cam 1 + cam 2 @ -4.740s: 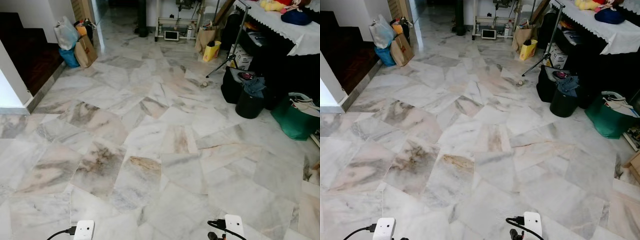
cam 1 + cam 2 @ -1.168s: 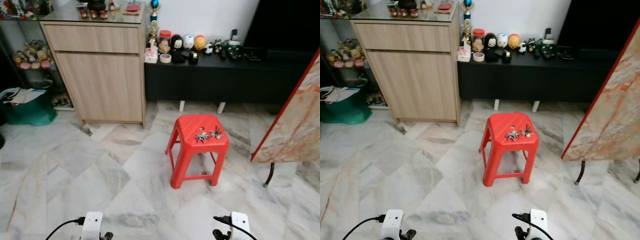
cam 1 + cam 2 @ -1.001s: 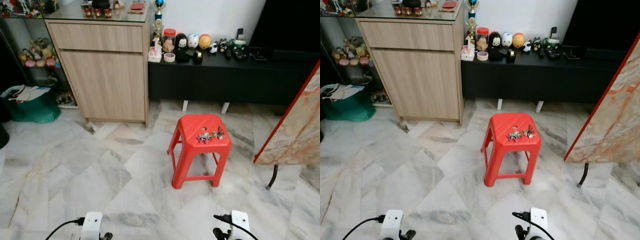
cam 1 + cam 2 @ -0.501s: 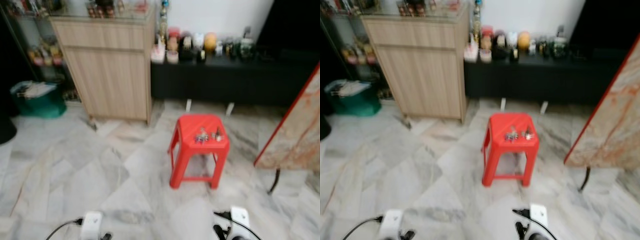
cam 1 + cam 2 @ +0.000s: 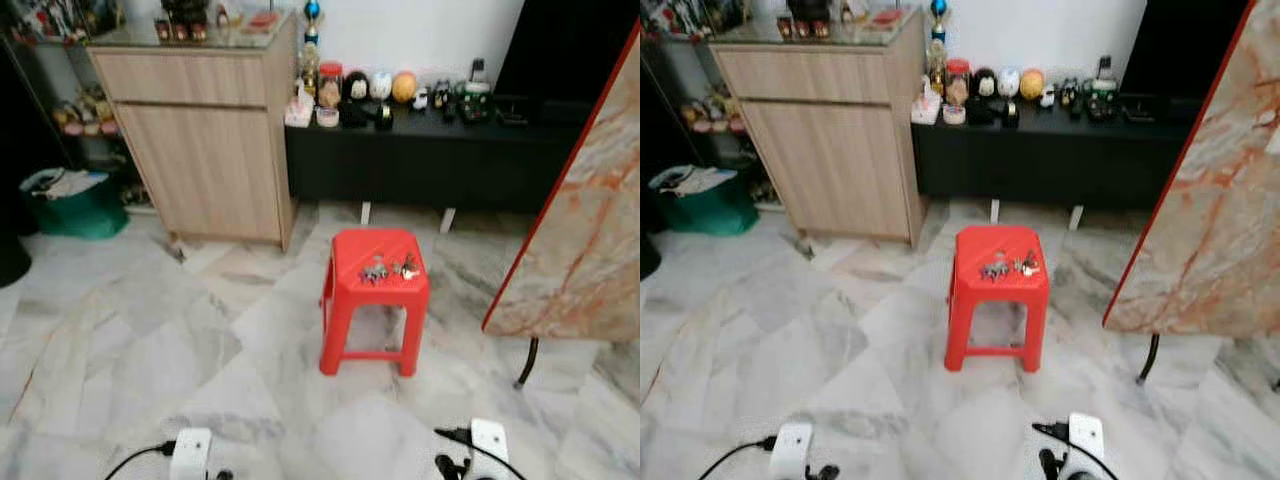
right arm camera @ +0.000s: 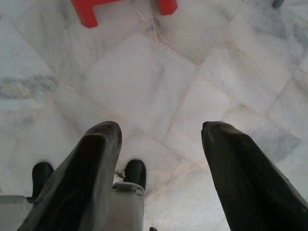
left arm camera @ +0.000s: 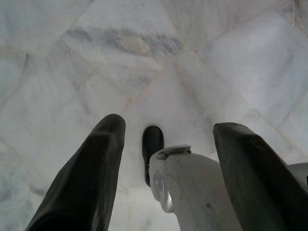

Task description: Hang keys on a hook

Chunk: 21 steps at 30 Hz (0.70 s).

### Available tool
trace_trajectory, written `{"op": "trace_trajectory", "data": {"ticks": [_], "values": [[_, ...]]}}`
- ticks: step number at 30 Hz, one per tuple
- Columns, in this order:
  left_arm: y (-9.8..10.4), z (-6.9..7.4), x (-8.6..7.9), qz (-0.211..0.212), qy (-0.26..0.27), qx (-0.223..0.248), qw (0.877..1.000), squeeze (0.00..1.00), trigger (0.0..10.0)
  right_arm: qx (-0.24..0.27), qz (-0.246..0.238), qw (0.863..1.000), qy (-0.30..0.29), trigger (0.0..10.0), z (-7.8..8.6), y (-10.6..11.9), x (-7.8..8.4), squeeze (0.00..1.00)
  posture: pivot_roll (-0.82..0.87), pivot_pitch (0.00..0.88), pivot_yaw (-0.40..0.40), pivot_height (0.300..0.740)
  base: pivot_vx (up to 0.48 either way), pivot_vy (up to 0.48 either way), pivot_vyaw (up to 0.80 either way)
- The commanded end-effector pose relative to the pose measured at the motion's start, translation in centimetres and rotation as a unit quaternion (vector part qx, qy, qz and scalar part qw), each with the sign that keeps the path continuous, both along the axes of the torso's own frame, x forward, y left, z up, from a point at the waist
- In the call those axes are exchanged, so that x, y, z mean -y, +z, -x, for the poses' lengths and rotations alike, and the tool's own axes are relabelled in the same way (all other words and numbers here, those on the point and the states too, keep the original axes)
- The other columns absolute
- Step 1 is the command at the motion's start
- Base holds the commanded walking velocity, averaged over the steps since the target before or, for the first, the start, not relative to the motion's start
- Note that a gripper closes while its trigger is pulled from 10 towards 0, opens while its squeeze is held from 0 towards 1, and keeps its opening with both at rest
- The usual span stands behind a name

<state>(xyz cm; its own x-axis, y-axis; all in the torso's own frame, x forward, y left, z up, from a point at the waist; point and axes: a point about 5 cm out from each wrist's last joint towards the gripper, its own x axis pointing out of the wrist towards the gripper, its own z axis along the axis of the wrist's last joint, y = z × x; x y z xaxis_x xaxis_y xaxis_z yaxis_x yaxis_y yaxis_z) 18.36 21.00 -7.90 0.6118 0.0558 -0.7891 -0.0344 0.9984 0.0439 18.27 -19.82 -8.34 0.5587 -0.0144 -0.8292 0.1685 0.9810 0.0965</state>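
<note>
Nothing legible is showing: the jars and figurines point(image 5: 365, 88) lining the black console point(image 5: 430, 150) behind the red stool point(image 5: 372, 298) are too small and blurred to read.

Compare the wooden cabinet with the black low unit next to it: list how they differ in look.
The wooden cabinet is light wood grain and tall; the black low unit is dark and much lower. The wooden cabinet shows a drawer above a larger front panel; the black low unit shows a plain dark front on short pale legs. Both stand against the back wall with small ornaments on top.
</note>
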Motion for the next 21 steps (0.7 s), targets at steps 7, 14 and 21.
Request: {"op": "trace_trajectory", "data": {"ticks": [7,14,21], "values": [[-0.04,0.37,-0.79,-0.001,0.017,-0.006,1.000,0.00,10.0,0.006,-0.002,1.000,0.007,10.0,-0.48,0.17,-0.43,0.00,0.12,0.000,-0.061,0.740,0.114,0.000,0.00],[-0.04,0.36,-0.81,0.001,0.020,-0.005,1.000,0.00,10.0,0.006,-0.002,1.000,0.005,10.0,-0.50,0.18,-0.42,0.00,0.12,0.000,-0.061,0.740,0.299,0.000,0.00],[-0.08,0.39,-0.70,0.004,0.019,-0.006,1.000,0.00,10.0,0.005,0.001,1.000,0.005,10.0,-0.42,0.14,-0.39,0.00,0.12,0.000,-0.059,0.740,0.329,0.000,0.00]]}}
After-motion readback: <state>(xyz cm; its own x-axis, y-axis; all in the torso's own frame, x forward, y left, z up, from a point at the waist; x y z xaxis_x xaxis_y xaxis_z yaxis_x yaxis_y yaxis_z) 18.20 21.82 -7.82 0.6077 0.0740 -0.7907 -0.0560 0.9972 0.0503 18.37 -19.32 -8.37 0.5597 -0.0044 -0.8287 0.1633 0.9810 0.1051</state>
